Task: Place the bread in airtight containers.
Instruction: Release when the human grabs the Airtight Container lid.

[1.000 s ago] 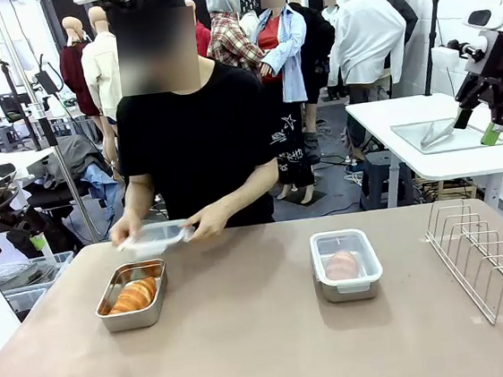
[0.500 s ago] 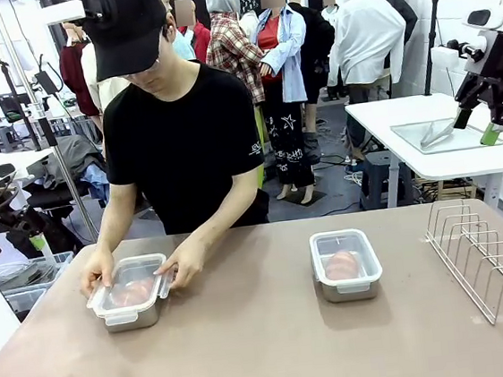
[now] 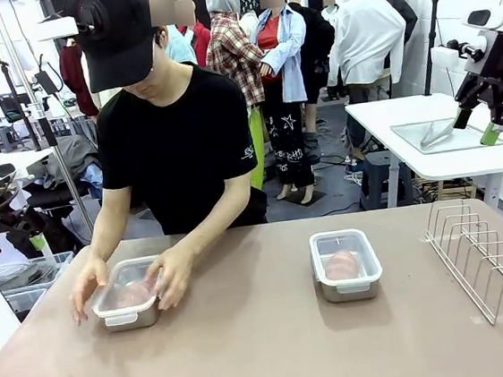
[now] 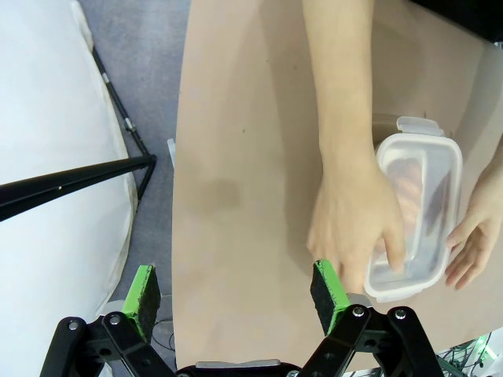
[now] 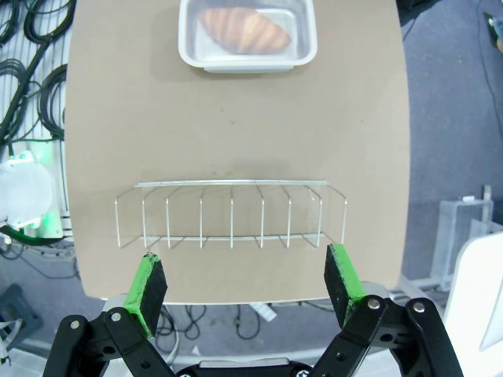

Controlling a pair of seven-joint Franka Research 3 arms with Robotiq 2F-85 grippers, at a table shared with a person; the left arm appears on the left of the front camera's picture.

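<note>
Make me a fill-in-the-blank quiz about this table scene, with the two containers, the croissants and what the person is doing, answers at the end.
1. The person's hands press on the clear lid of the container on the robot's ____ side.
2. The other container holds one ____ under its lid.
3. The wire rack stands on the table and holds ____ items.
4. Both the left gripper and the right gripper are ____.

Missing words: left; croissant; no; open

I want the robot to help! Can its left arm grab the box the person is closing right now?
Probably not yet. The left gripper is open above the table's edge, but the person's hands cover the lidded container, so they block the way.
</note>
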